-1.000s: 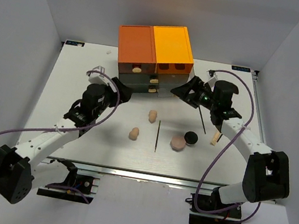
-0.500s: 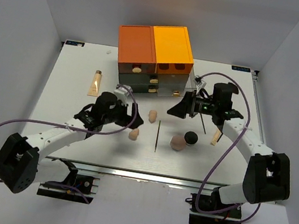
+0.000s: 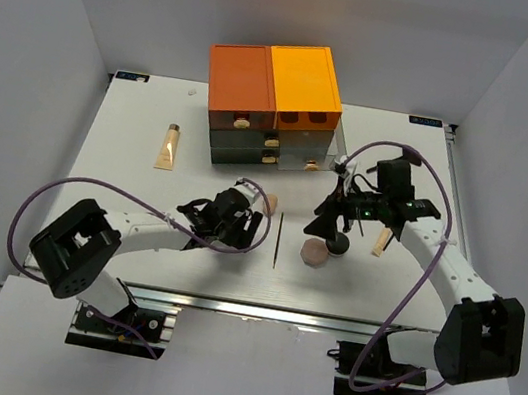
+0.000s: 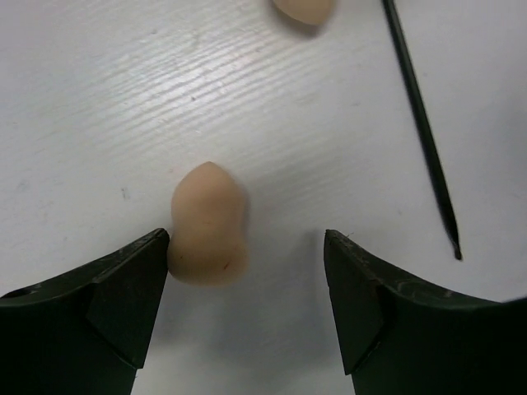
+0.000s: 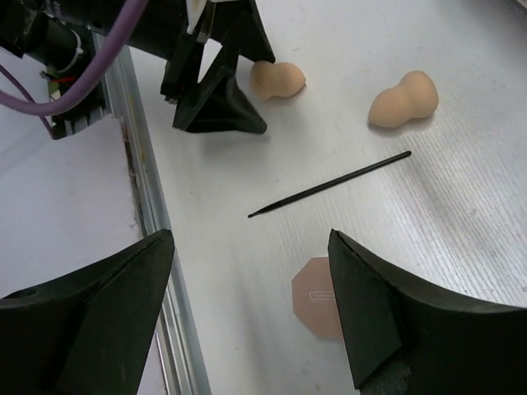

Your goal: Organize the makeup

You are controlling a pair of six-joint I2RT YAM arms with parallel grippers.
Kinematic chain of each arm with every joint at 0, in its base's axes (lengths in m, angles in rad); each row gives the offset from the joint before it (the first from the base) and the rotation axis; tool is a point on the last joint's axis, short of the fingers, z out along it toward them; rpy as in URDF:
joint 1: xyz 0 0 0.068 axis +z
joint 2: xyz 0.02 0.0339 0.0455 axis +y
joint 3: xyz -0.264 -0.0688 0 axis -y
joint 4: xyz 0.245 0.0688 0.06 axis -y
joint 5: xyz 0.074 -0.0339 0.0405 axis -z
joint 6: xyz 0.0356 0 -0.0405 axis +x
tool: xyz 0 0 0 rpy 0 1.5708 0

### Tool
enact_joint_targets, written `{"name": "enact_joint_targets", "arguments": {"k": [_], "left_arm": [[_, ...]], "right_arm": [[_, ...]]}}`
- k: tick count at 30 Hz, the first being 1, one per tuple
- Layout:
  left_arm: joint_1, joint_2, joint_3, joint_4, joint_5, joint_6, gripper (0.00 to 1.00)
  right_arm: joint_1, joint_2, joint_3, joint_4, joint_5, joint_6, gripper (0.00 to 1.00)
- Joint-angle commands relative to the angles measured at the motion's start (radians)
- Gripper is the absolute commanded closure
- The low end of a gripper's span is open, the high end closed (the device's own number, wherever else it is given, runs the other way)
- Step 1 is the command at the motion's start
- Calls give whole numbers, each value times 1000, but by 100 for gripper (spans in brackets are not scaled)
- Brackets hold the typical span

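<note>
A peach sponge (image 4: 208, 226) lies on the table between my left gripper's (image 4: 247, 280) open jaws, right against the left finger (image 4: 123, 288). The second sponge (image 3: 269, 202) lies just beyond, with a thin black stick (image 3: 278, 239) to its right. My right gripper (image 5: 251, 304) hangs open above the table, with the pink puff (image 5: 317, 298) below, close to its right finger. The small black jar (image 3: 338, 242) is partly hidden under that gripper (image 3: 327, 230). One beige tube (image 3: 167, 145) lies far left, another (image 3: 382, 240) right of the jar.
The orange-and-dark drawer box (image 3: 272, 103) stands at the back middle. The table's near metal rail (image 5: 152, 222) runs under the right gripper's left finger. Both arms reach in towards the middle, their grippers close either side of the black stick.
My left gripper has swung right and down from beside the drawer box to the near sponge. My right gripper has come away from the drawers to above the puff and jar.
</note>
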State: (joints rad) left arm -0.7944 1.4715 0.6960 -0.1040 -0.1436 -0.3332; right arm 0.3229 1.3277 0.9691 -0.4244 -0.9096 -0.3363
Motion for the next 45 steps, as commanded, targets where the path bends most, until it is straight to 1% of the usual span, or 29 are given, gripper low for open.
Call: {"name": "enact_joint_targets", "arguments": {"k": [1,3,4,6,7,8,9,10,11,12,13,14,15,16,18,21,23,26,27,29,31,33,34,37,38,39,41,42,45], "left_arm": [[-12,24,39,-10,-140,5,16],[-11,42,51,-10,-159,3,23],[-11,65,56,-13,-159,3,32],[-11,87,65,-19,-148,0,42],[-12,102,69,-22,-145,-6,54],[-12,102,68,-22,-143,-9,60],[-12,99,66,-19,-143,-15,65],[-12,93,63,-22,-152,-30,71],[-12,67,62,-26,-163,-42,82],[-12,49,65,-48,-203,-59,89],[-12,27,80,-63,-217,-94,94],[-12,-26,89,-69,-221,-101,99],[-12,-55,103,-77,-215,-121,100],[-12,-86,143,-79,-208,-130,100],[-12,-160,193,-50,-183,-132,99],[1,-177,315,10,-143,-110,93],[24,-152,413,55,-100,-101,90],[50,-61,555,91,-67,-95,80],[55,0,592,96,-51,-92,75],[70,73,704,89,-18,-89,71],[76,181,772,61,2,-73,70],[81,234,824,37,25,-67,68],[81,265,829,39,32,-69,59],[81,285,833,47,30,-79,47],[81,283,836,50,26,-84,38],[81,282,843,53,10,-86,34],[83,267,855,59,-7,-84,23],[83,262,864,59,-14,-78,21],[83,228,912,56,-40,-75,19]], "right_arm": [[5,-36,-21,-4,26,-66,20],[13,-38,-20,-4,32,-73,20],[18,-39,-18,-2,35,-76,21],[33,-42,-13,-11,38,-98,21],[53,-45,-4,-29,41,-134,24],[64,-47,0,-42,47,-159,26],[79,-50,3,-54,75,-184,30],[97,-58,3,-68,99,-234,40],[138,-62,-4,-60,171,-250,45],[157,-68,-16,-50,205,-269,49],[191,-85,-53,-3,236,-306,58],[200,-94,-75,27,259,-322,60],[206,-114,-95,60,285,-329,63],[208,-125,-134,135,291,-329,64],[206,-157,-162,196,313,-320,64],[180,-225,-228,326,359,-209,62],[162,-266,-285,412,403,-71,66],[159,-318,-326,441,411,-59,71],[160,-329,-334,441,417,-58,72],[160,-329,-343,443,422,-53,71],[160,-323,-340,449,419,-47,60],[162,-315,-336,473,426,-56,51],[165,-312,-334,504,431,-67,47],[171,-272,-308,530,446,-84,36],[171,-259,-299,530,448,-84,33],[174,-228,-281,527,446,-84,28],[182,-199,-267,521,451,-87,21],[194,-170,-259,518,449,-87,17],[208,-125,-234,516,434,-78,18]]}}
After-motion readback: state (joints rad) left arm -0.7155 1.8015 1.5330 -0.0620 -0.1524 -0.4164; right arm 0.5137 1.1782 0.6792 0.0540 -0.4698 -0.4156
